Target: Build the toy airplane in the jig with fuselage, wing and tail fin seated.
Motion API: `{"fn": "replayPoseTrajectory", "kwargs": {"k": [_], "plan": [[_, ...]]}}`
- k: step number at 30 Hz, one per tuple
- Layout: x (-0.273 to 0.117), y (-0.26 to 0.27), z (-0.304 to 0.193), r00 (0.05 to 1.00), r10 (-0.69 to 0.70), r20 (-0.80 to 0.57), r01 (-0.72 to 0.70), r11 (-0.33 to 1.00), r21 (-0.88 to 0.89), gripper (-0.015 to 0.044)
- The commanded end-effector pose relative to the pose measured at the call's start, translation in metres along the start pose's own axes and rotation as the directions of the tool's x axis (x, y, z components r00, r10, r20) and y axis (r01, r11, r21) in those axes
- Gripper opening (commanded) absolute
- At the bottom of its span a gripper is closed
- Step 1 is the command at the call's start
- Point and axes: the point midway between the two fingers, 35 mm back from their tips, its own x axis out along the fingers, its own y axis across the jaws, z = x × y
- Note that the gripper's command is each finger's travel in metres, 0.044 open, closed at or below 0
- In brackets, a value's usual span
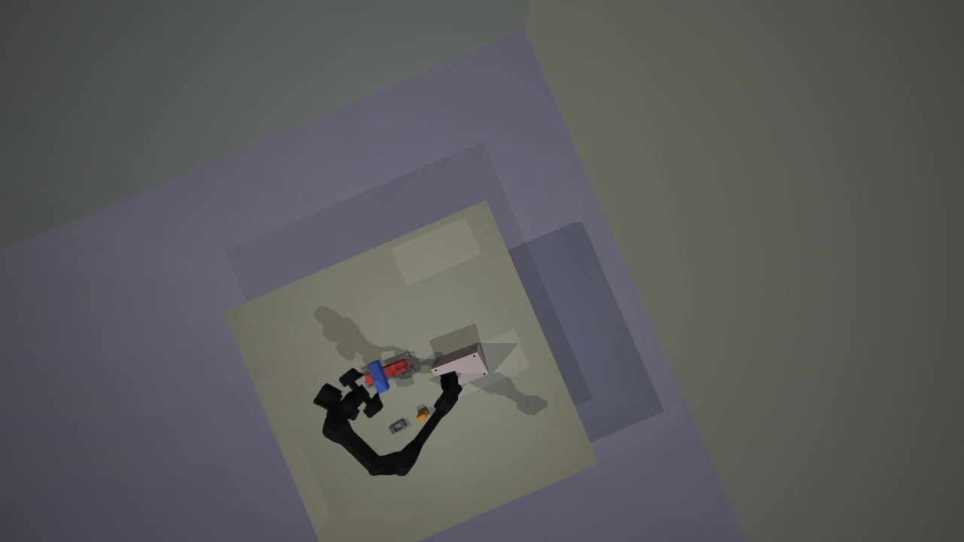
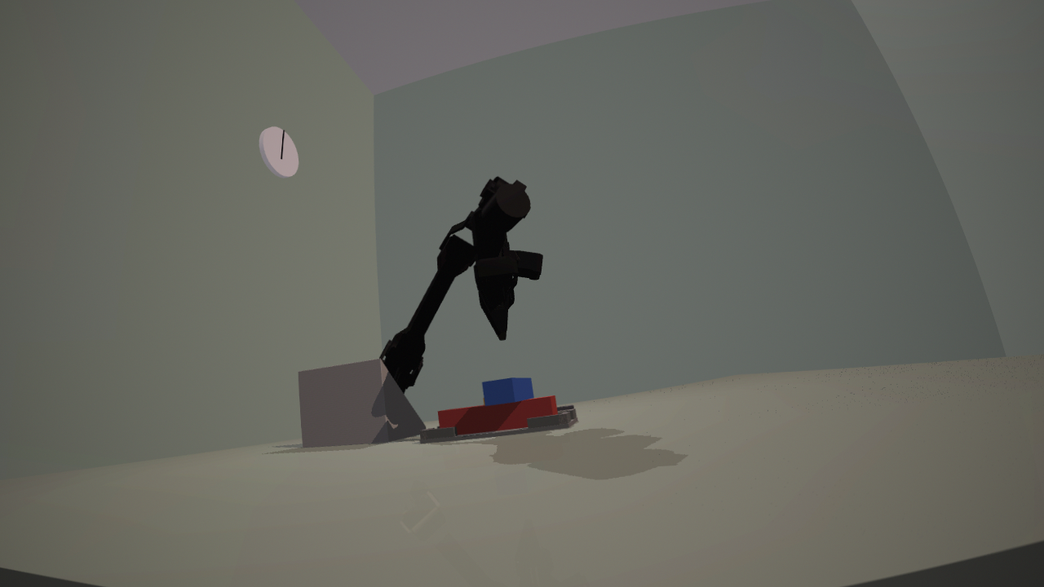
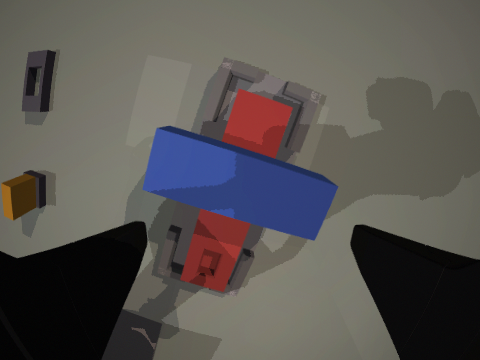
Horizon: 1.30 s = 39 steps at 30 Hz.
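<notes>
tail fin [image 3: 19, 195] first, since it's what i see furthest left through the wrist camera: a small orange block with a dark tab end, lying loose on the counter [image 3: 374, 27], with a dark grey slotted piece [image 3: 39, 79] lying above it, well apart from the jig. moving right, the grey cradle [image 3: 230, 82] holds the red fuselage [image 3: 256, 120] flat, and the blue wing [image 3: 240, 182] sits across its top, looking seated. the square tail socket [image 3: 210, 263] at the near end is bare. the jaws stand wide with nothing in them, the gripper [image 2: 501, 329] hanging high above the wing. my worry from here, as a judgement: the fin is small, so a grasp off its centre could tilt it, and a tilted tab would ride on the socket edge instead of dropping in. coming down close to the wing, a finger could nudge it out of its seat. the wrist view shows the open socket and the fin's lie; the exterior view hides both but shows how high the gripper sits, and the top view shows the fin beside the arm [image 1: 377, 458].
</notes>
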Motion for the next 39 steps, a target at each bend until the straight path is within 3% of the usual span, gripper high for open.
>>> {"fn": "replayPoseTrajectory", "kwargs": {"k": [1, 9, 18, 28, 34, 39], "plan": [[0.001, -0.001, -0.001, 1.000, -0.001, -0.004, 0.002, 0.976, 0.216, 0.0440], [-0.001, 0.008, 0.002, 1.000, -0.002, -0.004, 0.003, 0.976, 0.217, 0.0440], [-0.013, 0.132, 0.013, 1.000, -0.004, -0.007, 0.005, 0.975, 0.222, 0.0440], [0.001, 0.252, -0.026, 1.000, 0.014, -0.007, -0.012, 0.975, 0.224, 0.0440], [0.004, 0.258, -0.030, 1.000, 0.015, -0.007, -0.013, 0.975, 0.223, 0.0440], [0.052, 0.259, -0.030, 1.000, 0.015, -0.005, -0.013, 0.975, 0.222, 0.0440]]}}
